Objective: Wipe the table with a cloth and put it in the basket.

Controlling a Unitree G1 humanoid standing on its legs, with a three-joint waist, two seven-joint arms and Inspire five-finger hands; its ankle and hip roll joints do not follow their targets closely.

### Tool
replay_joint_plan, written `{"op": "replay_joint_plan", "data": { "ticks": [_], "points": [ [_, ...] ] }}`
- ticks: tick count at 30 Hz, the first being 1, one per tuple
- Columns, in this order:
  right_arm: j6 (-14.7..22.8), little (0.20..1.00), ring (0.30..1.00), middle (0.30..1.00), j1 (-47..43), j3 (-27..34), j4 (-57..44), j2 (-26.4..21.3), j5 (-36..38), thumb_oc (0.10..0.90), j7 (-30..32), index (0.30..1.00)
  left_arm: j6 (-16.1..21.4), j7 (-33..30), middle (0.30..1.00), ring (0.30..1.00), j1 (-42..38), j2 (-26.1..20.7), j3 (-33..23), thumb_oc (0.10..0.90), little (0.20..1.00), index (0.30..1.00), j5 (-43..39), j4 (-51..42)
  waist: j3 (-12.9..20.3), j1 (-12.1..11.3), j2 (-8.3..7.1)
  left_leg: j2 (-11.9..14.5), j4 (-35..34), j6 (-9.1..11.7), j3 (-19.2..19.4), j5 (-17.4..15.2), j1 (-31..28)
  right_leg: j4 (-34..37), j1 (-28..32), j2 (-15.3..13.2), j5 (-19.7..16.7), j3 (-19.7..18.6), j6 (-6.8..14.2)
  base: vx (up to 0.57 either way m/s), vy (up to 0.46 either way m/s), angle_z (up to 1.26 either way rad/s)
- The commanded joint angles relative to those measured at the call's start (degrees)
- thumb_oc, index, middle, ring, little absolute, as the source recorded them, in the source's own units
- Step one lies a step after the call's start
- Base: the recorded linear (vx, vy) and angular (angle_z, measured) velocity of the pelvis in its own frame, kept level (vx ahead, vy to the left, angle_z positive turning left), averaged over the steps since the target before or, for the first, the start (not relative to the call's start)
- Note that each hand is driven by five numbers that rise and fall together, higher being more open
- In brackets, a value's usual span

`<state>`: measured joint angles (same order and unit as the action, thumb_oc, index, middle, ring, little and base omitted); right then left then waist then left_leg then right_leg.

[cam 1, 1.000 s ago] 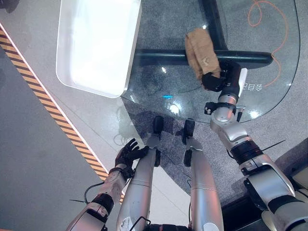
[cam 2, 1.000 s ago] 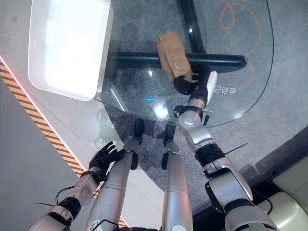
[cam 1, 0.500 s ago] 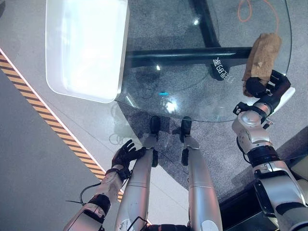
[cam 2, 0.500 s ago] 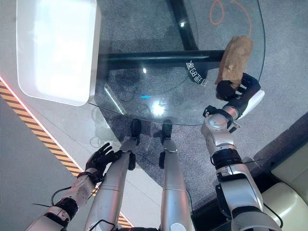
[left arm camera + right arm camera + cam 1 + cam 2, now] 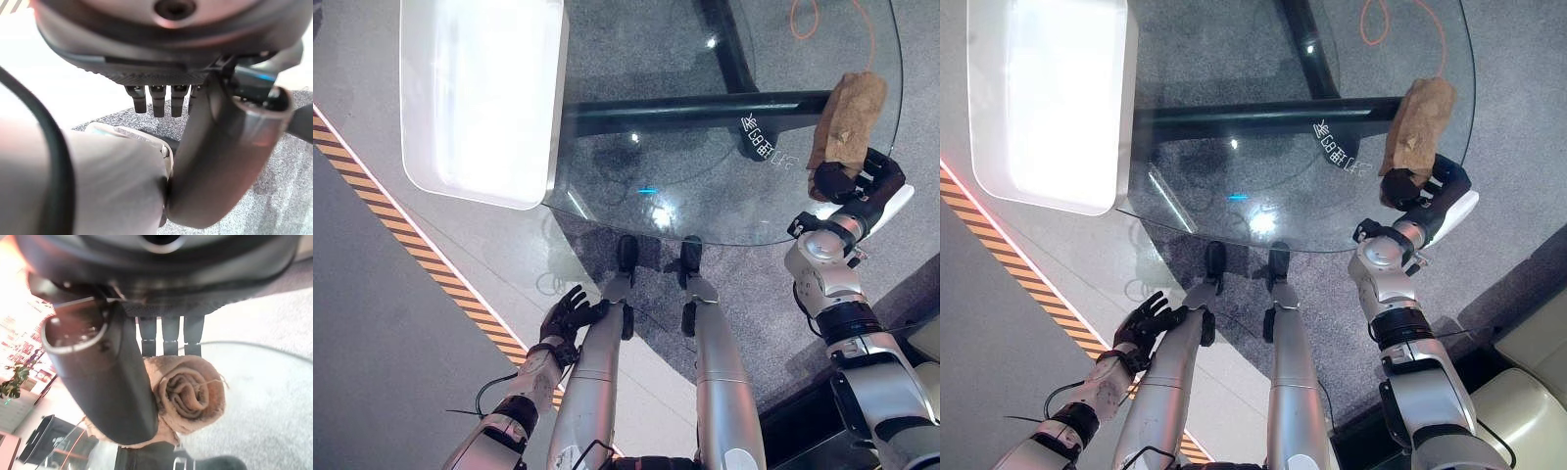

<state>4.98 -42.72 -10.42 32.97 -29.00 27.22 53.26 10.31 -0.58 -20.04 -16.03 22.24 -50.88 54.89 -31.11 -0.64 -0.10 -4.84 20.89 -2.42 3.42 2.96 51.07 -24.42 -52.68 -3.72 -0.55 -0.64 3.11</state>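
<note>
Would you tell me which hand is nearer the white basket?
Left. The left hand hangs open below the white basket, off the glass table; the right hand grips the brown cloth at the table's opposite edge.

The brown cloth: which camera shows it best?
The right wrist view: the brown cloth sits rolled up close, pinched in the right hand. Both eye views show it whole but small, near the right edge of the glass table.

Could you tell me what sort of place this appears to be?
Probably an indoor test or showroom floor, not a home: a round glass table on a dark frame, grey carpet, a white basket beside it, and yellow-black hazard tape on the floor.
</note>
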Motion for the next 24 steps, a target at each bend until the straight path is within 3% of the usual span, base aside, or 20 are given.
{"op": "replay_joint_plan", "data": {
  "ticks": [1,14,24],
  "points": [
    [2.61,0.200,0.300,0.300,-3.23,-0.47,-10.18,-5.73,-6.91,0.100,-2.76,0.300,-0.23,0.32,0.900,0.900,6.07,2.94,-0.58,0.800,0.900,0.900,0.12,0.15,1.31,-0.37,2.80,-1.63,3.26,-0.46,-2.43,-6.11,-1.76,3.17,1.77,2.09,-1.65,3.39,-0.34,0.00,0.000,0.00],
    [-5.87,0.200,0.300,0.300,-3.61,-10.86,-16.48,1.59,-15.11,0.100,-19.61,0.300,0.58,0.97,0.900,0.900,5.44,4.40,-0.91,0.800,0.900,0.900,1.64,0.94,1.31,-1.28,3.09,-2.05,2.28,-0.40,-1.90,-5.06,-1.72,3.15,1.58,1.67,-1.19,4.29,-0.68,0.00,0.023,0.03],
    [-8.33,0.200,0.300,0.300,-3.53,-19.65,-17.32,6.34,-17.99,0.100,-27.29,0.300,1.62,1.31,0.900,0.900,5.39,5.41,-0.04,0.800,0.900,0.900,2.74,1.02,1.31,-2.07,3.69,-2.38,1.63,-0.21,-1.67,-4.37,-1.20,3.35,0.90,1.18,-1.29,4.82,-0.81,0.00,0.012,0.04]
  ]
}}
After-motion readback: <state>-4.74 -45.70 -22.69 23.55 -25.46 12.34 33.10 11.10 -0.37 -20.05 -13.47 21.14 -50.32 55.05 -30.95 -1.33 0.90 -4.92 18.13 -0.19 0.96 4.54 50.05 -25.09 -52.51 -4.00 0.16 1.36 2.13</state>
